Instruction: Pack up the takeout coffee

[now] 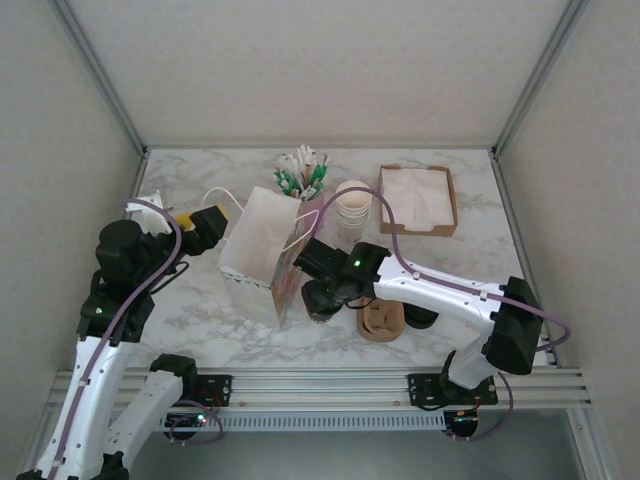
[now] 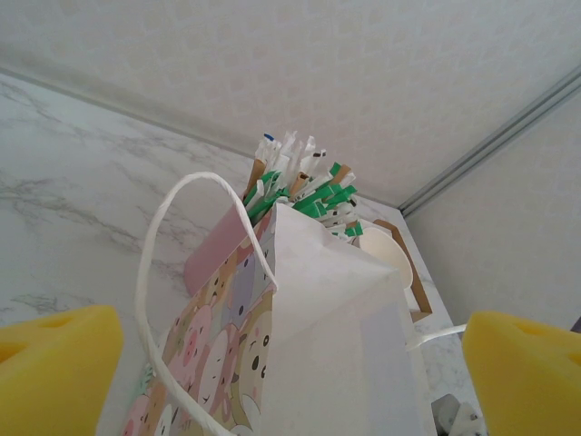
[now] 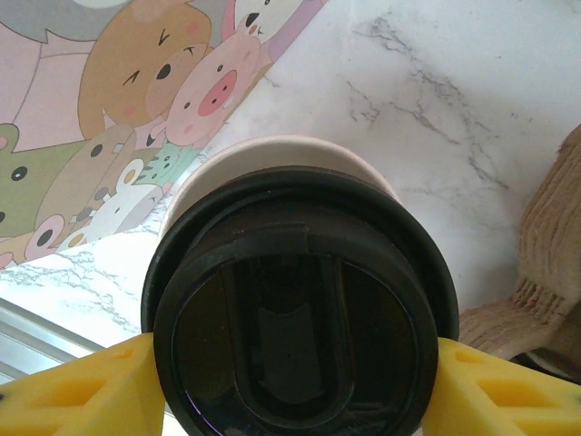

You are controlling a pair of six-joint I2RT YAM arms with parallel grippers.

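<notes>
Marble table (image 1: 200, 320); right gripper (image 3: 290, 386) clamps the black lid (image 3: 295, 318), which should come down onto the coffee cup; left gripper (image 2: 290, 368) gapes wide.

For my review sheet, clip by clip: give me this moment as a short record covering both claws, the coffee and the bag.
paper bag: upright, mouth open
takeout coffee: black lid not yet on, outside the bag, beside its printed side
left claw: open, empty, facing the bag's top edge
right claw: shut on the black lid, above the takeout coffee
packing: not yet done
</notes>
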